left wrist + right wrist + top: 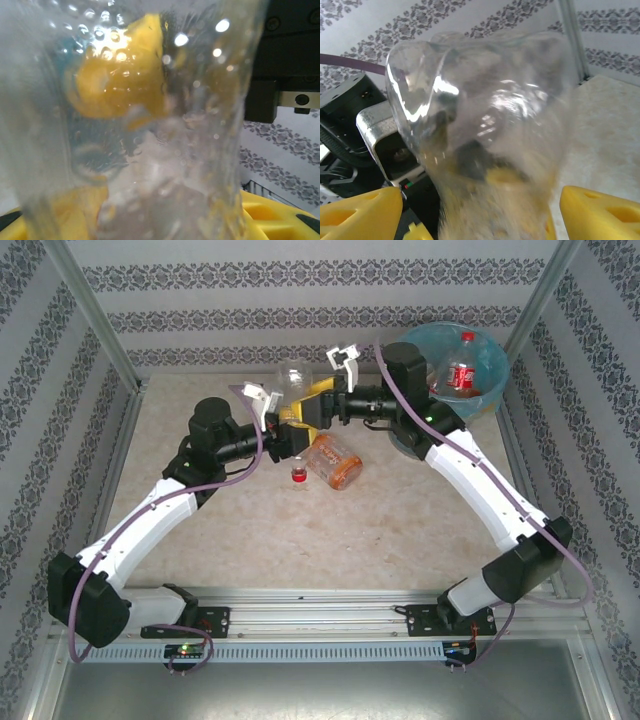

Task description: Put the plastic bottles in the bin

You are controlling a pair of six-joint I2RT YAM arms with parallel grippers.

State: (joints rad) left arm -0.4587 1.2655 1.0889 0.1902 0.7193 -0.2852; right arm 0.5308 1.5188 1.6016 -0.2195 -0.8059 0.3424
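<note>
A clear, empty plastic bottle hangs above the table's middle, between the two grippers. My left gripper is shut on it; in the left wrist view the bottle sits right against the lens, with yellow fingers at its sides. My right gripper is open. Its yellow fingers stand on either side of the same bottle with small gaps. An orange bottle lies on the table just below the grippers. The bin, at the back right, holds a red-labelled bottle.
A red cap sits on the table beside the orange bottle. The right arm's forearm runs past the bin's near side. Patterned walls and metal posts close in the table at the back and sides.
</note>
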